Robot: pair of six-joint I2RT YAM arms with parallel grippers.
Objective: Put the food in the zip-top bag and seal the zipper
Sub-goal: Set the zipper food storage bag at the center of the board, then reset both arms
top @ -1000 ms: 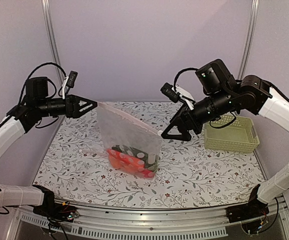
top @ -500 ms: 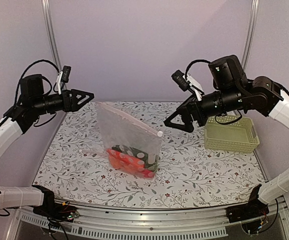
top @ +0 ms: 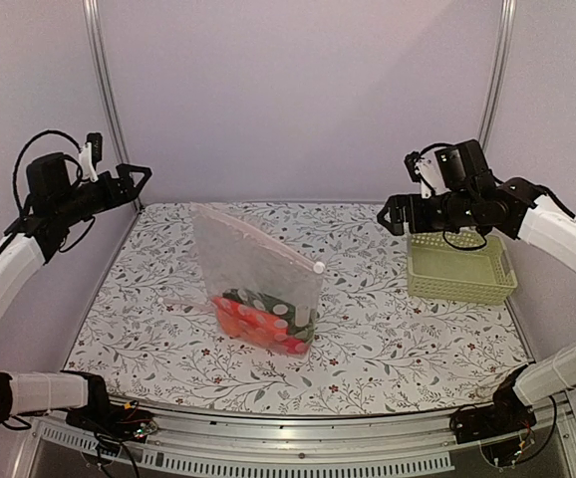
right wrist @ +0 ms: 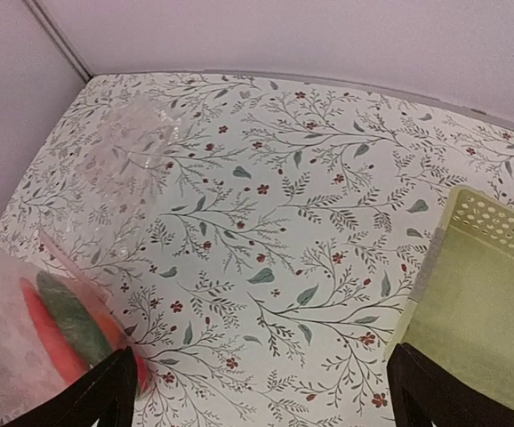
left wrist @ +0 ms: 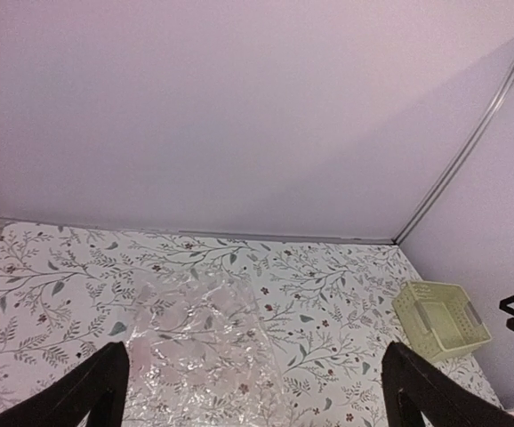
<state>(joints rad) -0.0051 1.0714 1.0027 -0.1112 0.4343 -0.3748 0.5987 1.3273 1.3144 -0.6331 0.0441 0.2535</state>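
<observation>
Left gripper (top: 137, 184): fingers spread wide with nothing between them. It hangs high over the table's (top: 398, 329) left edge.
Right gripper (top: 390, 216): fingers just as wide apart and empty, raised beside the basket (top: 462, 274).
Zip-top bag (top: 253, 284): stands upright on the table, well apart from both sets of fingers. On my left wrist view only a bit of its pink edge shows, at the lower right corner. On my right wrist view it shows only at the lower left, just past the left fingertip.
Food (top: 263, 321): bunched in the bottom of the bag. I make out red, orange and dark green shapes through the plastic. I see no pieces loose on the table, and the part of the basket near the right fingers shows empty.
Zipper (top: 263, 237): runs along the bag's top edge. The white slider tab (top: 319, 267) is parked at the end nearer the right fingers.
Progress: loading looks done. I judge the top edge sealed, since it reads as one closed line, but the plastic is too crinkly to be sure.
Left to do: probably nothing beyond confirming the seal.
</observation>
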